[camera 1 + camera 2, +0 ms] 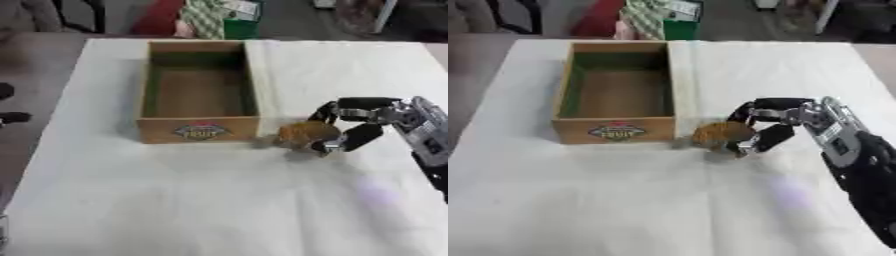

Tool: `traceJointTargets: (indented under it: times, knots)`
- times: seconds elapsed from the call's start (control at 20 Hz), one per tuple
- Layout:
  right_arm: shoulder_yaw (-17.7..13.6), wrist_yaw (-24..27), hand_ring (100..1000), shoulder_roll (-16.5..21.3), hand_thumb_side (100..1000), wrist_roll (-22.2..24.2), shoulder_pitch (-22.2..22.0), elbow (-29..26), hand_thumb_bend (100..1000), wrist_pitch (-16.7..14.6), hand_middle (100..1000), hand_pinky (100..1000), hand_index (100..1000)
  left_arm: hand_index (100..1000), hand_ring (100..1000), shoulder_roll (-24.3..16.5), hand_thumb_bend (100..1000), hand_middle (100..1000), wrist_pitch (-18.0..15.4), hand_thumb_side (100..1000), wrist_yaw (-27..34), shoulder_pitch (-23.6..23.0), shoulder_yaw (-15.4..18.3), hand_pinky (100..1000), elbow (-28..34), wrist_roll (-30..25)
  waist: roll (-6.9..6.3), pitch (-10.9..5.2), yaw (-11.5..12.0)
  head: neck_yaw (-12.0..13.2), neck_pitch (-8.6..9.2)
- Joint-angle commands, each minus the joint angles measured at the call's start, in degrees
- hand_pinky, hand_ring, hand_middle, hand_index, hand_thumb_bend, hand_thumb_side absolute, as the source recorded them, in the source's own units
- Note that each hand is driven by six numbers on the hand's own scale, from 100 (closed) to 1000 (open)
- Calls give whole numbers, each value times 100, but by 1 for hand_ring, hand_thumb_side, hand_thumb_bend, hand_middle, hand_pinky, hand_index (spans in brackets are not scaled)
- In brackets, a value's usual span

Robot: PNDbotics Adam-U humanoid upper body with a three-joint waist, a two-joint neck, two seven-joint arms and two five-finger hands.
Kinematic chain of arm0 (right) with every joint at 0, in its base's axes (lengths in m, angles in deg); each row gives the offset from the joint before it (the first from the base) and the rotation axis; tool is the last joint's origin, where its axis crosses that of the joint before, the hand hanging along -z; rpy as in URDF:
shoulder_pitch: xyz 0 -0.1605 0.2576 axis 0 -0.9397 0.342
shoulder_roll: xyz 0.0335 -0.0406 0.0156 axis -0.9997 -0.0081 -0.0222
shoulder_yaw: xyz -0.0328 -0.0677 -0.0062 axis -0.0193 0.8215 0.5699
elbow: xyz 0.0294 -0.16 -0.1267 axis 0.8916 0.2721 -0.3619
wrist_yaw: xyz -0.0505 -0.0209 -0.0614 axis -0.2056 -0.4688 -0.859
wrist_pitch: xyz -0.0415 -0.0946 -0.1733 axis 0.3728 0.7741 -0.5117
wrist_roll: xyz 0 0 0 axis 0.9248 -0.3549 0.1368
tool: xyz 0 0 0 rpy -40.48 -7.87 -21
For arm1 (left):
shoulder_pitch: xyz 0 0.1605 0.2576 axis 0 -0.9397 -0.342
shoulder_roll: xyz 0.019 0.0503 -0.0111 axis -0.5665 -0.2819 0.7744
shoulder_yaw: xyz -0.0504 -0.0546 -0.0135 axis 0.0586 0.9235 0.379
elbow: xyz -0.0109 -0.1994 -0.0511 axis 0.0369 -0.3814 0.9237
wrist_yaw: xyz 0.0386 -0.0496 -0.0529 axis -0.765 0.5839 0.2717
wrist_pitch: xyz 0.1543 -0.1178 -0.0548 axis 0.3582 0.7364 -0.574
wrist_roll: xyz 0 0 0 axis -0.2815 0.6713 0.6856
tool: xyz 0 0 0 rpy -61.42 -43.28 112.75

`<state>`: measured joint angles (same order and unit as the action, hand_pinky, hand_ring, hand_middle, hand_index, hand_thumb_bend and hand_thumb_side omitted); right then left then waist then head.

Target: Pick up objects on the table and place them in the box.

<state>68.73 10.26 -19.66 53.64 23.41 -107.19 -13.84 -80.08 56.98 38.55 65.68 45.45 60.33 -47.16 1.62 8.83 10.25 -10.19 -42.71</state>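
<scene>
Brown rounded object [721,134] shows against the white tablecloth [623,200] just beside the front right corner of the wooden box [614,131], within the grasp of the right hand [773,120], whose fingers [770,138] and thumb curl round it from the right. Whether the object rests on the cloth or is raised off it cannot be told. Box interior shows bare, with a label on its front wall; the left hand's fingertips show at the left edge of the view.
</scene>
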Motion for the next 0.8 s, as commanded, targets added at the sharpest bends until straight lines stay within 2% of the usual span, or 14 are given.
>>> traceJointTargets:
  times: [0.05,0.15,0.3,0.35,0.4,0.8]
  knots:
    - [5,-84,688,102,708,634,62,4,297,-706,651,726,739,631,771,-83,100,616,-8,757,18,64,9,569,94,-19,-4,-70,0,-8,43]
    - [7,-127,657,92,662,604,66,7,254,-711,618,714,702,631,771,-84,100,616,-10,758,19,64,9,569,94,-21,-6,-70,-1,-8,43]
    - [2,-193,596,83,502,527,72,1,132,-699,560,687,645,631,772,-84,100,616,-8,758,21,62,9,570,94,-21,-6,-69,-2,-6,42]
    - [2,-210,596,81,502,505,74,0,132,-693,560,687,645,631,772,-85,100,616,-8,758,22,61,8,570,94,-23,-6,-69,-2,-7,40]
    - [2,-226,571,82,455,485,77,-1,106,-687,531,675,614,631,772,-84,100,616,-7,758,22,60,9,570,94,-23,-5,-70,-2,-7,40]
    - [-62,-165,559,122,392,295,149,-133,100,-638,514,666,586,631,773,-86,100,616,-8,758,20,59,11,569,94,-22,-2,-78,-6,-3,49]
